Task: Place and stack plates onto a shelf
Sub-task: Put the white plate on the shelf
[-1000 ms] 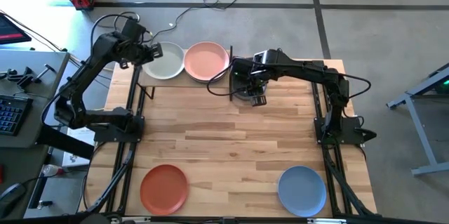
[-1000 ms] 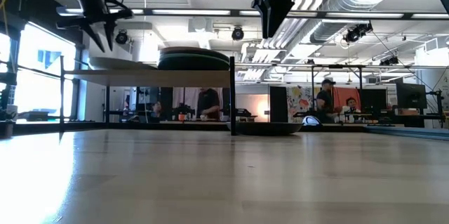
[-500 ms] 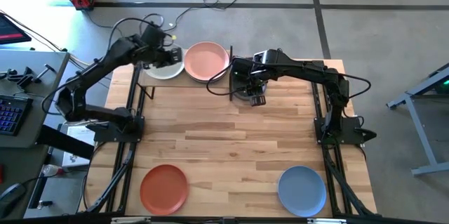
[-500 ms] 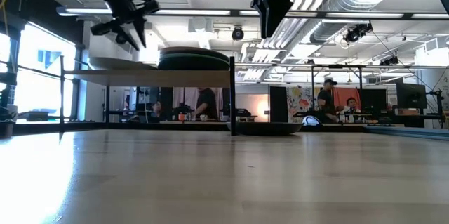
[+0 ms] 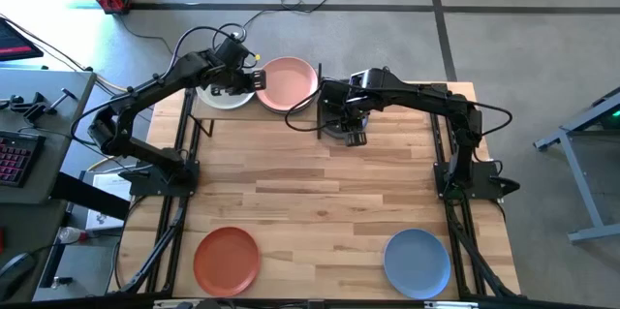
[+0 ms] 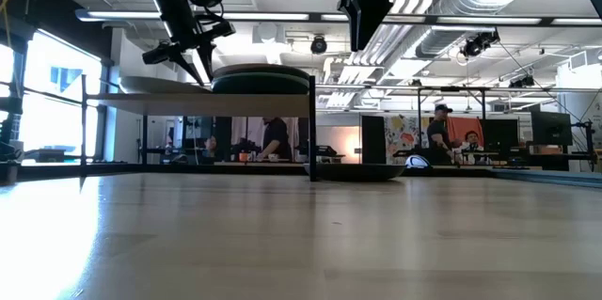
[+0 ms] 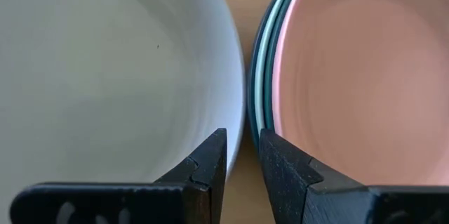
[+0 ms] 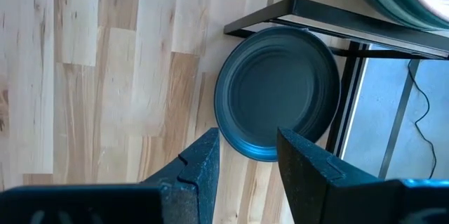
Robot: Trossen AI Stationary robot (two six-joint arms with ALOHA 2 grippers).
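Shelf (image 5: 254, 108): light-wood board on a thin black frame at the table's far edge, seen side-on in the low view (image 6: 198, 99). It carries a single plate and a stack side by side, their rims separated by a narrow strip of bare board.

Off-white plate (image 5: 221, 96): lies alone on the left.

Pink plate (image 5: 288, 83): tops the stack on the right, teal rims showing beneath it (image 7: 351, 76).

Left gripper (image 5: 254, 80): above the seam between the off-white plate and the stack, fingers (image 7: 207, 164) a slit apart, holding nothing.

Right gripper (image 5: 355, 133): hangs over the charcoal plate (image 8: 277, 101), jaws apart and empty. That plate lies flat on the table just beside the shelf's right upright, partly tucked under the frame.

Terracotta plate (image 5: 227, 259) and blue plate (image 5: 417, 262): near edge of the table (image 5: 320, 193), well apart, with broad bare planks between them and the shelf.

Room: bright ceiling lights, people standing at distant benches.

Change: the left gripper has swung from the shelf's left end across the off-white plate to the seam; the right arm has not moved.
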